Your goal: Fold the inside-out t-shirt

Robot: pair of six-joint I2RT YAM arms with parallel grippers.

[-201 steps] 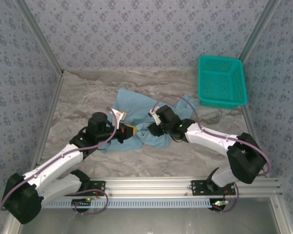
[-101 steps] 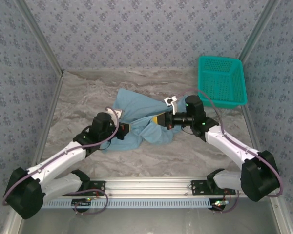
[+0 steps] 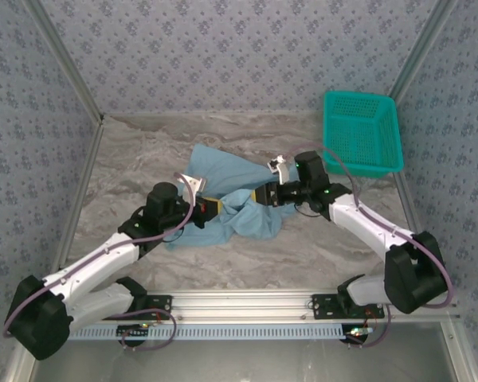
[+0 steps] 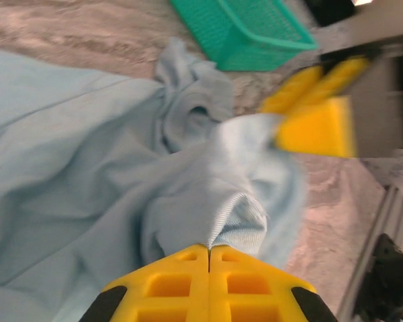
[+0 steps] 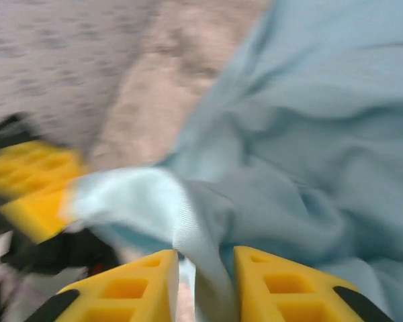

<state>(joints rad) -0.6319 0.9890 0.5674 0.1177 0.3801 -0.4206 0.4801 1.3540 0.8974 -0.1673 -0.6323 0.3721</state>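
The inside-out t-shirt (image 3: pixel 227 179) is a crumpled light-blue heap in the middle of the table. My left gripper (image 3: pixel 213 208) meets its near left side, and in the left wrist view this gripper (image 4: pixel 209 249) is shut on a ribbed edge of the t-shirt (image 4: pixel 87 154). From the right, my right gripper (image 3: pixel 260 195) reaches into the bunched middle. Its yellow fingers (image 5: pixel 275 282) stand apart in the right wrist view, with a fold of the t-shirt (image 5: pixel 309 121) hanging loosely in the gap of the right gripper (image 5: pixel 205 258). The two grippers face each other, a short stretch of cloth between them.
A teal mesh basket (image 3: pixel 362 131) stands at the back right, beyond the right arm. Patterned walls close off the back and both sides. A metal rail (image 3: pixel 247 306) runs along the near edge. Bare marbled table (image 3: pixel 135 151) lies left of the shirt.
The right arm raised and turned its gripper and still reaches in from the right. Its jaws have narrowed on the cloth. The left gripper stayed shut, almost in place.
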